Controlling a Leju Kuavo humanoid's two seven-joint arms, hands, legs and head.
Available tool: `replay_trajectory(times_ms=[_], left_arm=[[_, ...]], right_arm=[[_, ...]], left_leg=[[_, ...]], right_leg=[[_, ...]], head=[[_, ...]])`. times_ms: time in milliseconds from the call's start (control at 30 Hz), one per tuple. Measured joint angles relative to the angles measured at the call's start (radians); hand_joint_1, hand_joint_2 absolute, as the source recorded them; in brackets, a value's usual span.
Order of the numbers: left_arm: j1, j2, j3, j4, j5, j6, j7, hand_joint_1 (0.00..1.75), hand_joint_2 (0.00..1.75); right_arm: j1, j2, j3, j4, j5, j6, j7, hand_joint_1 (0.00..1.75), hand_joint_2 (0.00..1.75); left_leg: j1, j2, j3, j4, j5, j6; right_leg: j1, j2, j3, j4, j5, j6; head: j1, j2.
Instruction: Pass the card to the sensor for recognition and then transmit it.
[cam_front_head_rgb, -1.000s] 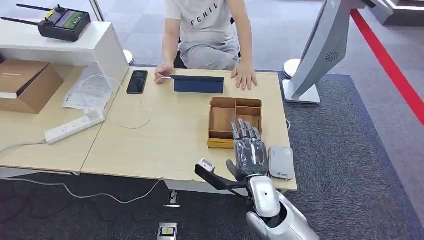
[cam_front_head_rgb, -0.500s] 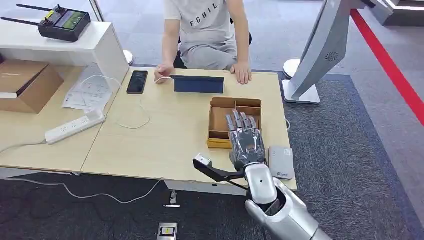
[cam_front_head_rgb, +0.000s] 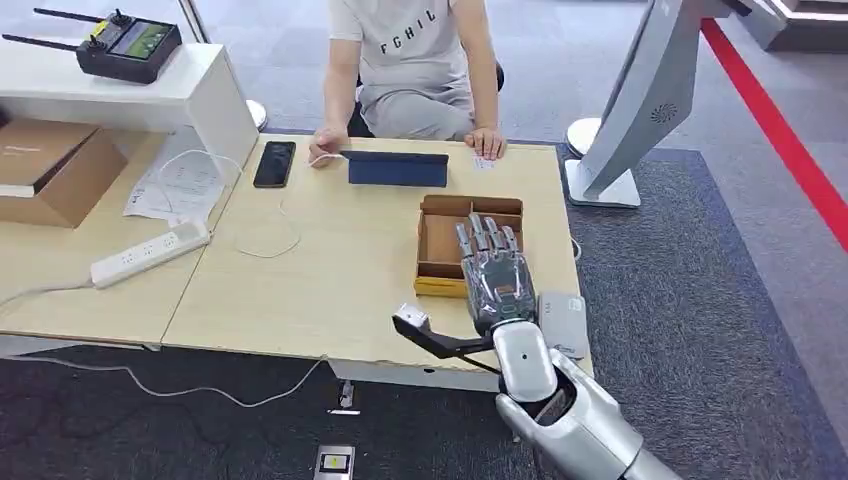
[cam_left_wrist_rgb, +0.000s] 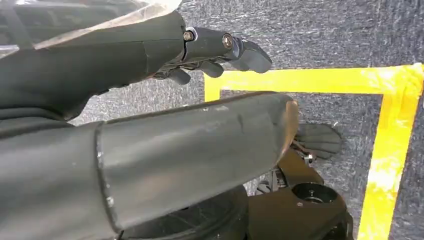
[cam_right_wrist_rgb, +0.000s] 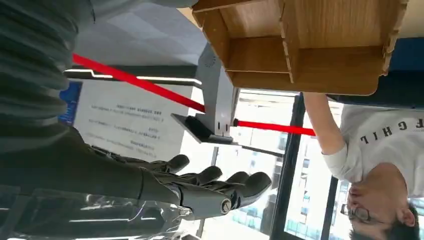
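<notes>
My right hand (cam_front_head_rgb: 495, 278) hovers flat and open over the near side of the wooden compartment box (cam_front_head_rgb: 445, 238), fingers stretched toward the person, holding nothing. In the right wrist view the straight fingers (cam_right_wrist_rgb: 210, 182) are bare, with the box (cam_right_wrist_rgb: 305, 47) beyond them. The grey card sensor (cam_front_head_rgb: 563, 322) lies on the table just right of my hand. A small pale card (cam_front_head_rgb: 484, 160) rests at the far edge, under the person's hand (cam_front_head_rgb: 487, 143). My left hand (cam_left_wrist_rgb: 220, 47) hangs above the carpet, fingers apart and holding nothing.
A person sits across the light wooden table (cam_front_head_rgb: 320, 270). A dark tablet (cam_front_head_rgb: 397, 168) and black phone (cam_front_head_rgb: 274, 163) lie near them. A power strip (cam_front_head_rgb: 150, 253), cardboard box (cam_front_head_rgb: 50, 170) and remote controller (cam_front_head_rgb: 125, 45) are left. A white stand (cam_front_head_rgb: 640, 100) rises right.
My right hand has moved forward and slightly right over the box. The person's hand has drawn back toward the far edge, uncovering the small card.
</notes>
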Motion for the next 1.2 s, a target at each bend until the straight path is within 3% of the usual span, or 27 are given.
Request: replay_trajectory(times_ms=[800,1200], left_arm=[[0.001,0.000,0.001,0.000,0.002,0.008,0.024,0.00,0.00],[0.001,-0.003,0.006,0.000,0.014,0.026,0.029,0.00,0.00]], right_arm=[[-0.033,0.021,0.023,0.159,-0.045,-0.036,-0.021,0.00,1.75],[-0.073,0.070,0.048,0.265,-0.123,-0.086,-0.046,0.00,1.75]], left_leg=[[0.000,0.000,0.000,0.000,0.000,0.000],[0.000,0.000,0.000,0.000,0.000,0.000]], right_leg=[[0.000,0.000,0.000,0.000,0.000,0.000],[0.000,0.000,0.000,0.000,0.000,0.000]], head=[[0.000,0.000],[0.000,0.000]])
